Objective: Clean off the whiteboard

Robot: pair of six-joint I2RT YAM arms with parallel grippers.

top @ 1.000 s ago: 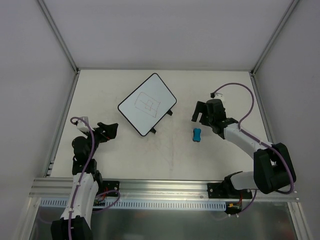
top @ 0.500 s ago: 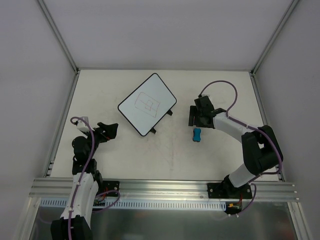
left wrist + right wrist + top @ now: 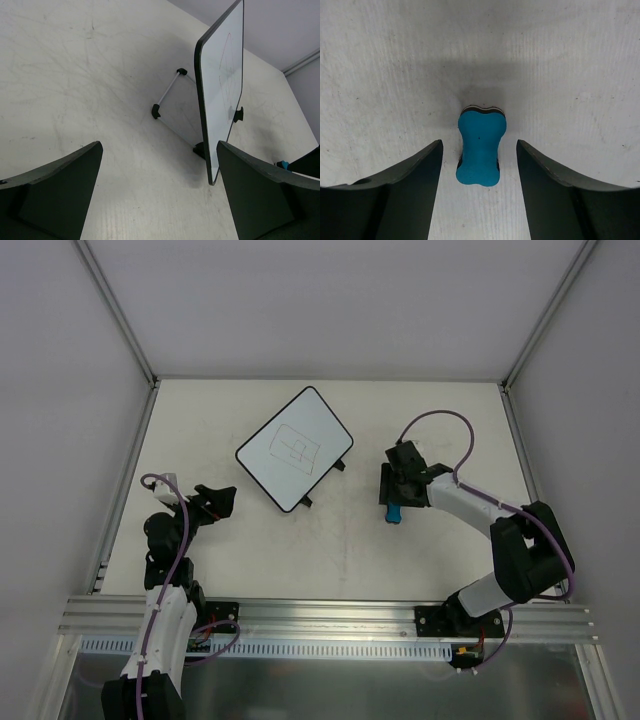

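Our right gripper (image 3: 478, 144) hangs with jaws well apart astride the small blue eraser (image 3: 479, 155), gripping nothing, while our left gripper (image 3: 159, 150), also parted and empty, sits near the left side of the table (image 3: 420, 420), facing the faintly marked whiteboard (image 3: 295, 448) left of the eraser.

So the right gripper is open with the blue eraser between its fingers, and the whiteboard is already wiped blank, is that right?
Not quite. The whiteboard is not blank: it carries a faint line drawing, as the top external view shows. The right gripper is indeed open with the blue eraser between its fingers.
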